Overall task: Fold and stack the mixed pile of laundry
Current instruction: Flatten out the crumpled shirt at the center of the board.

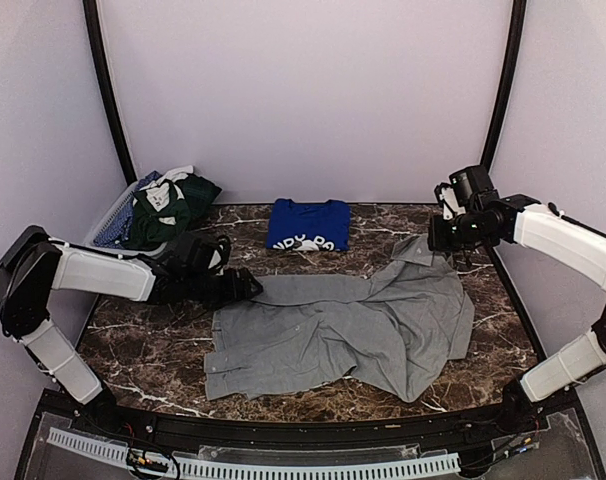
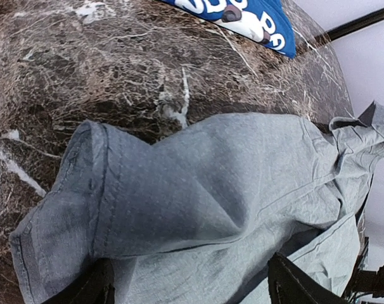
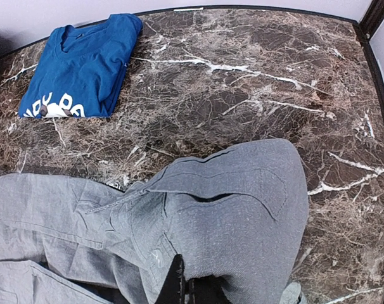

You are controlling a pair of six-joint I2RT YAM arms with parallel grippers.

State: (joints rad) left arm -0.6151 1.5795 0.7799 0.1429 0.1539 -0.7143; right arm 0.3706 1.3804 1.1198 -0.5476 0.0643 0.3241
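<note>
Grey shirt (image 1: 343, 335): spread across the near middle of the marble table (image 1: 483, 360), collar far right.
Blue T-shirt (image 1: 308, 222): folded, far centre.
Dark-green pieces (image 1: 163, 210): heaped in basket (image 1: 108, 215), far left.
Left gripper (image 1: 245, 285): fingers wide apart, straddling left sleeve.
Right gripper (image 3: 191, 286): pinched closed on collar fabric.
</note>
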